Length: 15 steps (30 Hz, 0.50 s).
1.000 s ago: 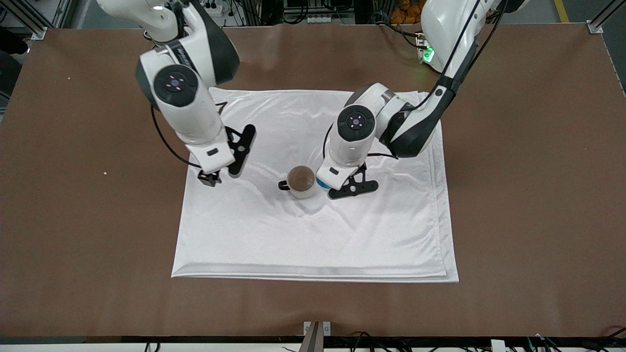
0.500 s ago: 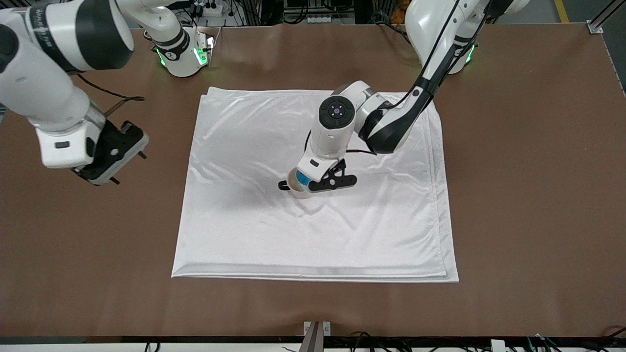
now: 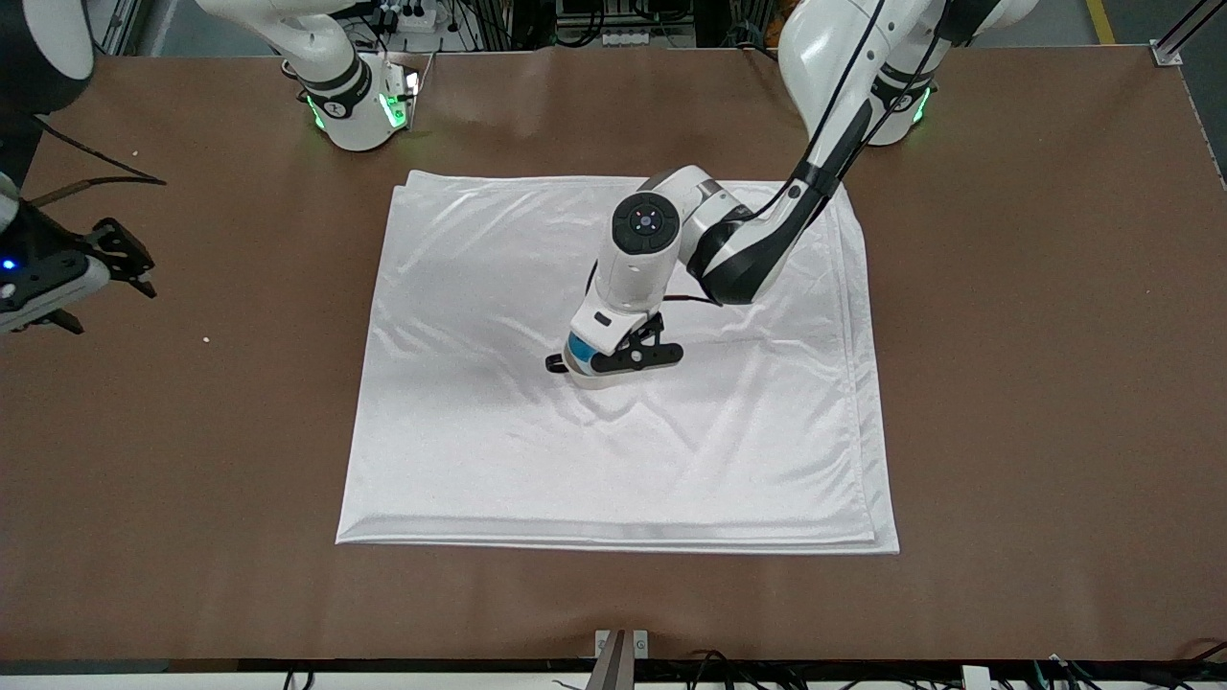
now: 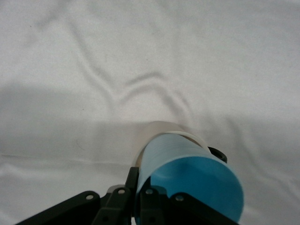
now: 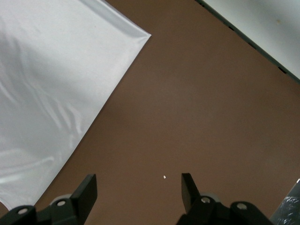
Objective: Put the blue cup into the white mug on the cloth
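Lowering the blue cup [image 3: 578, 346] over the white mug [image 3: 596, 378] on the cloth [image 3: 479, 431].

Wrinkled cloth lies all around the left gripper [image 3: 613, 356], and directly under it stands the mug with its black handle [image 3: 554, 363] turned toward the right arm's end of the table; the arm's own wrist hides most of the mug's mouth. The left gripper's 2 fingers [image 4: 154, 206] are clamped on the cup, whose lower part sits at the mug's rim [image 4: 180, 136]. The right gripper [image 5: 139, 187] is moving away over bare table [image 3: 192, 431] off the cloth's edge, its 2 fingers spread apart and holding nothing.
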Each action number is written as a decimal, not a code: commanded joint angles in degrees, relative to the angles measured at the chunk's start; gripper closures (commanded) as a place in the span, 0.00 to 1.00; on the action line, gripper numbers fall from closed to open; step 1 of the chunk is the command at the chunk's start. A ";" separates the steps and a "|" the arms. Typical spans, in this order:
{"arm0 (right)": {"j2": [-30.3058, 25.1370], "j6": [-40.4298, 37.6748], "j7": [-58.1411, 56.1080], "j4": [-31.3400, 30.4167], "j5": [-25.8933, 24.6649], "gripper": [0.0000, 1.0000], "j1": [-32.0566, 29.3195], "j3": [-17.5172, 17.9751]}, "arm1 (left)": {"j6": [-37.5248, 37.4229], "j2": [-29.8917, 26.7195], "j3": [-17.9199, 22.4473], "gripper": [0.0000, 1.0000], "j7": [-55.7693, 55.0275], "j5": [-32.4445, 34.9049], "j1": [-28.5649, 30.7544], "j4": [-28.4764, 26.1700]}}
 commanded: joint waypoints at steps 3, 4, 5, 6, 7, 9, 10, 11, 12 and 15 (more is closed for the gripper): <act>-0.08 -2.14 6.34 1.83 0.00 0.18 -3.02 0.41 | 1.92 1.65 0.51 1.00 -1.66 1.37 -0.89 0.18; -0.08 -2.75 7.40 1.92 -0.09 0.18 -3.20 0.41 | 2.01 1.73 0.51 1.00 -1.75 1.28 -0.89 0.18; -0.08 -3.02 8.10 2.01 -0.17 0.18 -3.29 0.32 | 1.92 1.74 0.51 1.00 -1.75 1.28 -0.89 0.18; -0.17 -3.28 8.55 2.18 -0.26 0.17 -3.38 0.32 | 1.92 1.74 0.51 1.00 -1.75 1.28 -0.89 0.18; -0.17 -3.55 8.81 2.36 -0.26 0.17 -3.55 0.32 | 2.01 1.91 0.51 1.00 -1.75 1.28 -0.89 0.18; -0.35 -4.25 8.99 2.54 -0.26 0.16 -3.55 0.14 | 2.01 2.09 0.51 0.88 -1.84 1.19 -0.81 0.18; -0.35 -4.60 9.16 2.54 -0.52 0.16 -3.64 0.06 | 2.01 2.09 0.51 0.75 -1.84 1.19 -0.81 0.18; -0.26 -4.95 9.51 2.54 -0.53 0.15 -3.73 -0.29 | 2.10 2.09 0.51 0.57 -1.75 1.19 -0.81 0.18; -0.35 -5.22 10.30 2.62 -0.09 0.13 -3.90 -0.73 | 2.18 2.09 0.51 0.34 -1.58 1.28 -0.81 0.18; -0.43 -6.80 14.34 2.62 0.09 0.09 -3.90 -1.09 | 2.27 2.17 0.60 0.00 -1.14 1.46 -0.89 0.18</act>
